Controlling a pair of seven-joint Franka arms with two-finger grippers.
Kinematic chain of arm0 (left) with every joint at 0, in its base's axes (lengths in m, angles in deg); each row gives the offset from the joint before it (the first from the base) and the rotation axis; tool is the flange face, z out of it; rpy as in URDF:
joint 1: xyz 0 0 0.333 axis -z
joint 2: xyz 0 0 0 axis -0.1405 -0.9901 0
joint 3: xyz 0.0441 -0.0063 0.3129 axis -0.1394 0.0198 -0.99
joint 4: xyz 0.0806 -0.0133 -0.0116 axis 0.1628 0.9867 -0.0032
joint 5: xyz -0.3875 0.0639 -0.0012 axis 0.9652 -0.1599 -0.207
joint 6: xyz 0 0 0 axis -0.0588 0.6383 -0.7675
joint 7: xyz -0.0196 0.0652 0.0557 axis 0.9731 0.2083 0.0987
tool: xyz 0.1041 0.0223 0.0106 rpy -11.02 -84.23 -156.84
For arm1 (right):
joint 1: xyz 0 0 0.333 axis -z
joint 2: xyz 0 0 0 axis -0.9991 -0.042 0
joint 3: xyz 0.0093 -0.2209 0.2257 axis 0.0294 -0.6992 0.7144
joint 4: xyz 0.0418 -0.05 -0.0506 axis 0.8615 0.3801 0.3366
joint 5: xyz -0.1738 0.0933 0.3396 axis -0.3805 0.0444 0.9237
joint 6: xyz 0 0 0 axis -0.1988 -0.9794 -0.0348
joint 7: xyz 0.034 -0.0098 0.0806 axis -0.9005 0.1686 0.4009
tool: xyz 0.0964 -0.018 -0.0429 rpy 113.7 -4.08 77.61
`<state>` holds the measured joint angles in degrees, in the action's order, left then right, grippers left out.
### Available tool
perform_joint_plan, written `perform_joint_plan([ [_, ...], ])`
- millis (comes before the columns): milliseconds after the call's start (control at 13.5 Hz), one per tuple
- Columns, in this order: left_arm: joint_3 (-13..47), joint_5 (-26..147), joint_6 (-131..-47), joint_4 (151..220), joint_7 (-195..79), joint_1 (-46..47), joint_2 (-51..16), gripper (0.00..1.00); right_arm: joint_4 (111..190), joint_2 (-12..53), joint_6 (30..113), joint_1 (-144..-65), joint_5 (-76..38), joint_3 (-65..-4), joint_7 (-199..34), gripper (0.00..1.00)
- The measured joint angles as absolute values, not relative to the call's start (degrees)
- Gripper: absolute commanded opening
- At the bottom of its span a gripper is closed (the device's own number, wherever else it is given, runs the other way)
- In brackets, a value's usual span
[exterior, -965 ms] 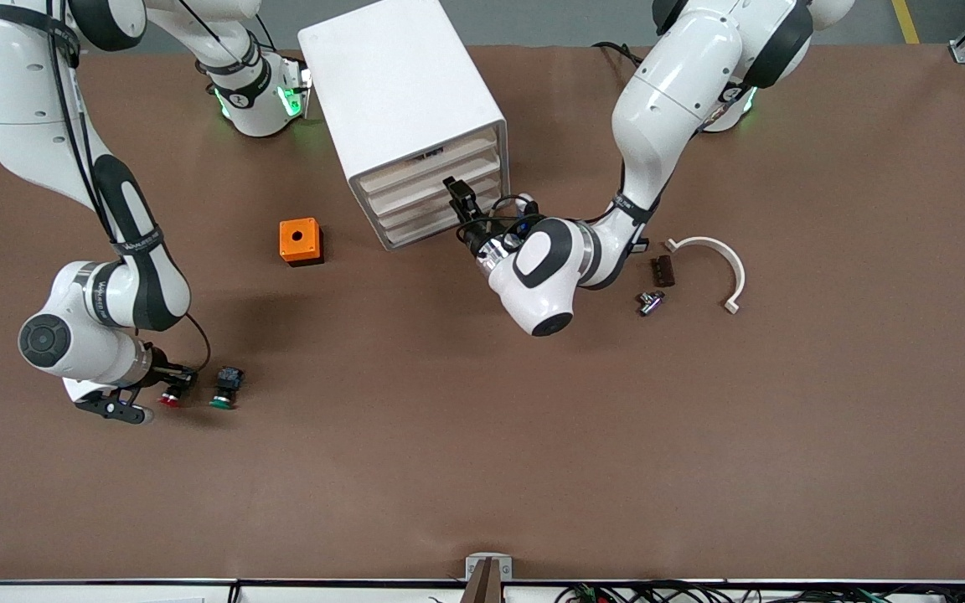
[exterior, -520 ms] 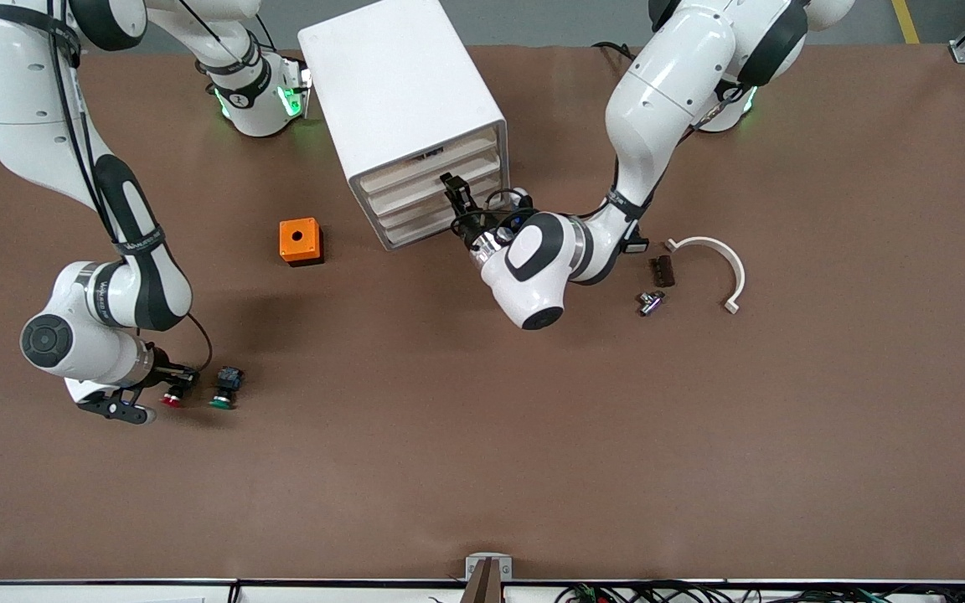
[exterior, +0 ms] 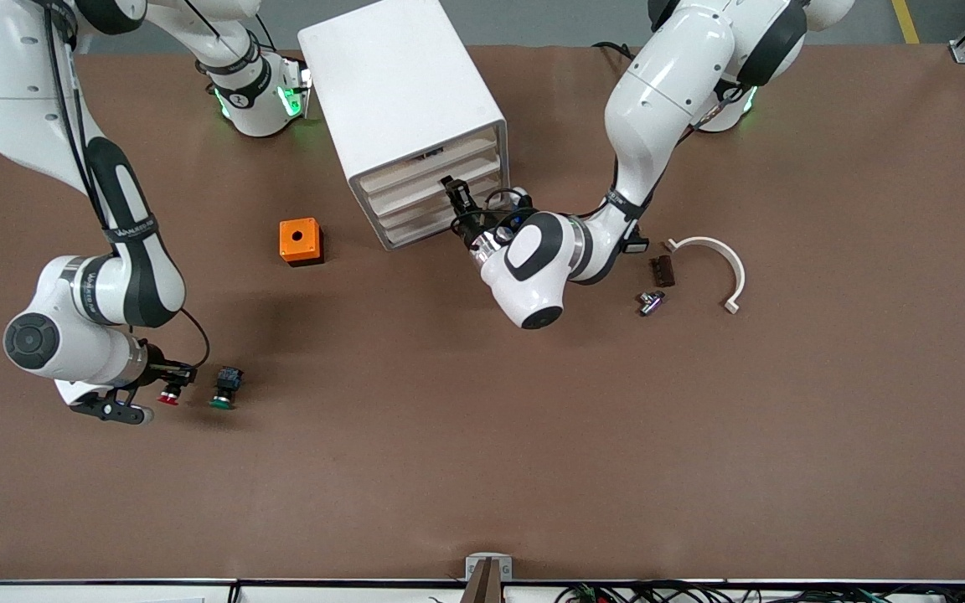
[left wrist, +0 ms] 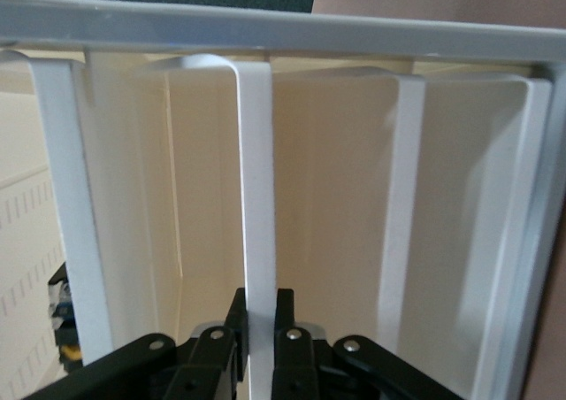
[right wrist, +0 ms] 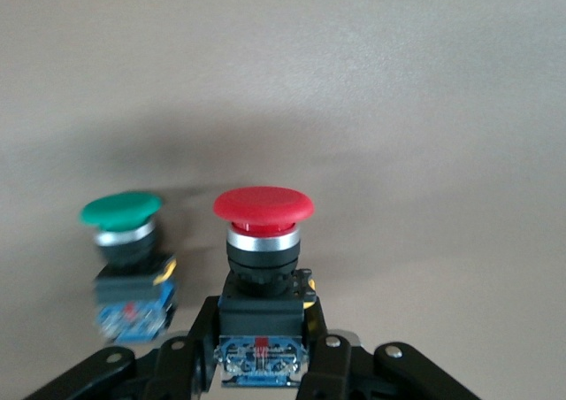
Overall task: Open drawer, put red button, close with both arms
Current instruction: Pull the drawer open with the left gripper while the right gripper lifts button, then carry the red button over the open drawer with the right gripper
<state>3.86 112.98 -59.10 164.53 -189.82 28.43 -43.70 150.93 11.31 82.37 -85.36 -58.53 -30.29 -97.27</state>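
From the front view I see the brown surface (exterior: 533, 435) with the white cabinet (exterior: 394, 92) near the edge where the arms' bases stand, about midway along it. Its drawers face the front camera. My left gripper (exterior: 454, 191) is at the drawer (exterior: 441, 182), the second one down, and the drawer looks shut or almost shut. My right gripper (exterior: 166, 387) is low over the surface near the right arm's end, toward the corner nearer the camera. It has the red button (exterior: 169, 396) between its fingers. The green button (exterior: 224, 388) stands just beside the red one, a bit more toward the middle of the surface. An orange box (exterior: 300, 240) sits between the buttons and the cabinet. Toward the left arm's end lie a white curved clip (exterior: 721, 264), a small dark block (exterior: 662, 270) and a little metal part (exterior: 650, 301).

In the left wrist view, my left gripper (left wrist: 258, 329) is pinched tight on a thin white lip (left wrist: 256, 205) of the drawer. The fingers (left wrist: 285, 316) press on it from both sides.

In the right wrist view, my right gripper (right wrist: 262, 357) is squeezed onto the red button (right wrist: 263, 241), holding its black and blue body, with the red cap pointing away from the gripper. The green button (right wrist: 124, 258) is close beside it, not touching.
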Motion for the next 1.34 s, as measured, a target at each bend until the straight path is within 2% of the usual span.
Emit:
perform_joint_plan([
  [371,2.98,112.85,-59.08,162.87,-189.71,22.62,-43.65,0.00,150.38,19.74,69.89,-87.93,-58.54,-30.15,-97.49,0.23],
  [742,1.67,112.85,-59.32,161.05,-188.04,18.89,-43.65,0.00,148.69,26.91,55.64,-94.05,-58.49,-29.96,-107.20,0.24],
  [817,1.66,112.85,-59.39,160.97,-187.45,18.17,-43.65,0.10,147.06,27.39,51.76,-95.55,-58.44,-29.89,-110.52,0.24],
  [891,1.67,112.86,-59.48,160.89,-186.66,17.47,-43.65,0.54,145.29,27.63,48.35,-97.26,-58.34,-29.82,-114.29,0.24],
  [965,1.67,112.95,-59.57,160.84,-186.17,16.89,-43.65,0.90,143.73,27.69,45.64,-99.18,-58.20,-29.74,-118.49,0.24],
  [1039,1.65,112.98,-59.61,160.76,-185.48,16.14,-43.64,1.00,142.43,27.70,43.59,-101.61,-57.98,-29.64,-123.45,0.24],
  [1336,1.65,112.99,-59.36,159.67,-184.33,12.97,-43.63,1.00,140.94,27.64,42.37,-112.48,-51.73,-29.37,-146.65,0.23],
])
